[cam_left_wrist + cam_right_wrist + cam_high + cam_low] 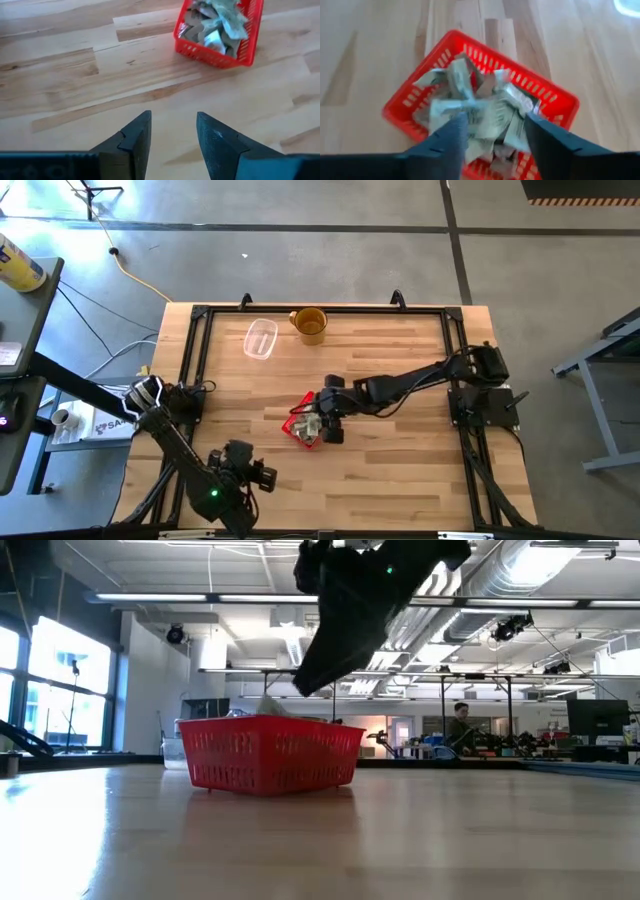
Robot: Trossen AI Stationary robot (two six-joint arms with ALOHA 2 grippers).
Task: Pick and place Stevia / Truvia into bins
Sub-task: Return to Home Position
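Observation:
The red bin [297, 430] stands on the wood near the table's middle, also in the low view [270, 755]. It holds a loose heap of pale green and white Stevia packets [470, 102], which the left wrist view shows from afar [215, 20]. My right gripper [495, 127] is open and hangs just above the heap, pointing down, one finger over each side of it. In the low view its dark arm [350, 610] stands over the bin. My left gripper [172, 130] is open above bare wood toward the table's near left [262, 477].
A clear plastic container [261, 338] and a yellow-brown mug [310, 324] stand near the far edge. Black frame rails [190, 360] run along the table's left and right sides. Bare wood lies between the bin and the left gripper.

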